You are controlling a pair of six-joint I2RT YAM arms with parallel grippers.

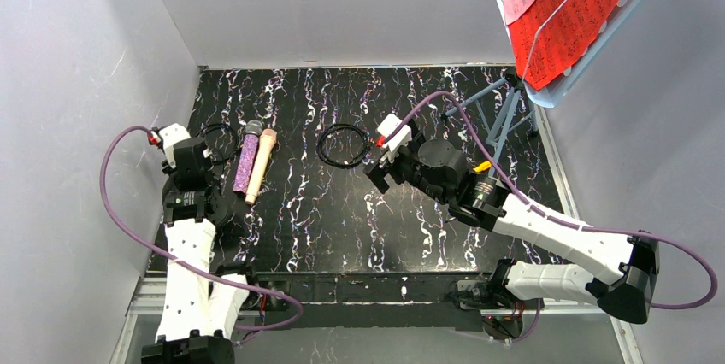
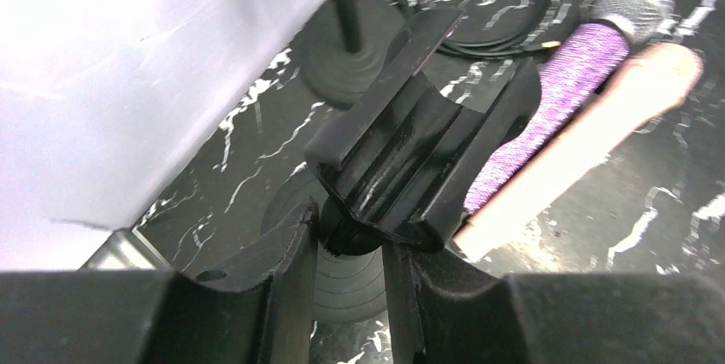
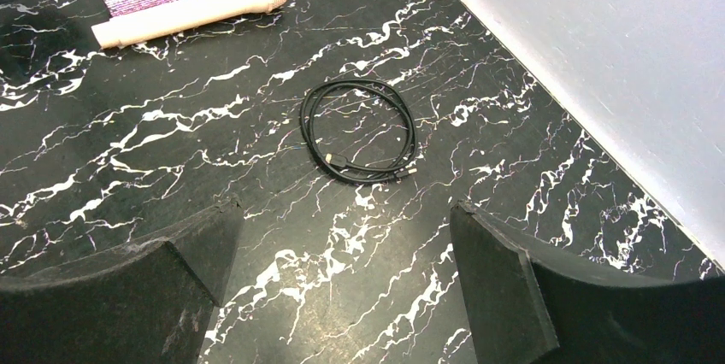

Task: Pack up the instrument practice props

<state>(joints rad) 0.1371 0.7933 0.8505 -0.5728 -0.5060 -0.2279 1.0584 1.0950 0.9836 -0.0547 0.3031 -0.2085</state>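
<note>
The top view looks steeply down on the whole table (image 1: pixel 342 227), its near edge at 6 o'clock. The left wrist view sits low at 9 o'clock, facing 12, very near a mic post (image 2: pixel 402 167). The right wrist view, higher and near the centre, faces 10 o'clock. All three share the purple microphone (image 1: pixel 247 166) and cream microphone (image 1: pixel 262 167). The top and right wrist views share the coiled cable (image 1: pixel 344 144).

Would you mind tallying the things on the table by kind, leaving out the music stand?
Microphones: 2, purple microphone and cream microphone
Coiled cables: 2, middle cable and left cable
Mic posts: 2, near post and far post
Total: 6
</note>
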